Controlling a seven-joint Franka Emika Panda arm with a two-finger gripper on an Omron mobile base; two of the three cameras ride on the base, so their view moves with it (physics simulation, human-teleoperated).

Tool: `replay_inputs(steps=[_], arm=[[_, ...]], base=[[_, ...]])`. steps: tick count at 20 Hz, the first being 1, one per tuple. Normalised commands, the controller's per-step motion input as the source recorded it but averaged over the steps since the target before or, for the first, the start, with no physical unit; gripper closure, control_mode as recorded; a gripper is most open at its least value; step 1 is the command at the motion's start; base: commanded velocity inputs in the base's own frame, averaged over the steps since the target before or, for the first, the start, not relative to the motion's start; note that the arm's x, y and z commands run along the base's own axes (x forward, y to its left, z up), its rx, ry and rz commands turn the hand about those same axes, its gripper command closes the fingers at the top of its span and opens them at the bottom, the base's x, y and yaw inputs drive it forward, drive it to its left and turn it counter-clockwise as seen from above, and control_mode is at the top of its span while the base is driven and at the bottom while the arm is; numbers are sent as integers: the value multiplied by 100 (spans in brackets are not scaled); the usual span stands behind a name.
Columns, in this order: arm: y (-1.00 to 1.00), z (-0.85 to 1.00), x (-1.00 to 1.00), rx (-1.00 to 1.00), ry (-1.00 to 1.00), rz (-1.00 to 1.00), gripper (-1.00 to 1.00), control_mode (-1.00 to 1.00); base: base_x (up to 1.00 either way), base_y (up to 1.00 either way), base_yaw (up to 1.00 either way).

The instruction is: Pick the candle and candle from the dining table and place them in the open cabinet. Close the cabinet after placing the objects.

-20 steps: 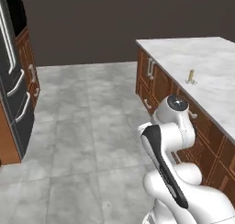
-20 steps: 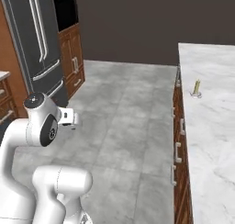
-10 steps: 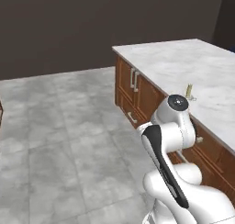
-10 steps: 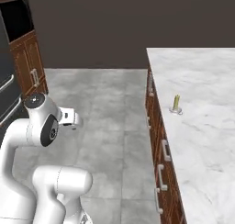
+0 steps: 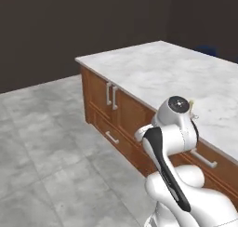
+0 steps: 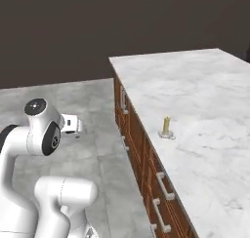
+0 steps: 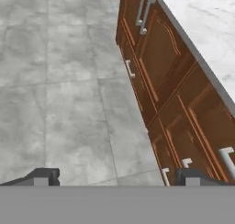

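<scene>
Two-finger gripper (image 7: 114, 177) is spread wide, nothing between the dark finger tips (image 7: 42, 176), hanging over grey tiled floor (image 7: 59, 81) and apart from everything. In the hand view the tips straddle bare tile; the reddish-brown panelled base (image 7: 183, 113) of the table runs diagonally on the right, close to the right tip, with short grey handles (image 7: 143, 12) on its doors and drawers.

White arm (image 6: 41, 134) is folded tight over the base, wrist stub just short of the table's side in the right base view.

Large white, grey-veined marble dining table (image 6: 195, 110): the near long edge faces the robot, the corner is at the far left of the top. The slim golden-yellow stick candle on a round silver dish base (image 6: 166, 128) stands upright just inside that near edge, marble bare all around it. In the left base view the same candle (image 5: 191, 105) peeks out behind the arm's top joint.

Floor to the robot's left and ahead is open tile up to a dark wall (image 5: 69, 30). A blue object (image 5: 207, 50) sits beyond the table's far side, too dim to identify.

No readable text or labels anywhere.
</scene>
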Motion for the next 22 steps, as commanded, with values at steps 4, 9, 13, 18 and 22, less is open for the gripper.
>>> replay_inputs(steps=[4,9,13,18,22], arm=[[0,0,0,0,0,0,-100,100],[0,0,0,0,0,0,-100,100],[0,0,0,0,0,0,-100,100],[0,0,0,0,0,0,-100,100],[0,0,0,0,0,0,-100,100]], base=[[34,67,-64],[0,82,-66],[0,90,-62],[2,67,-55],[9,55,-48]])
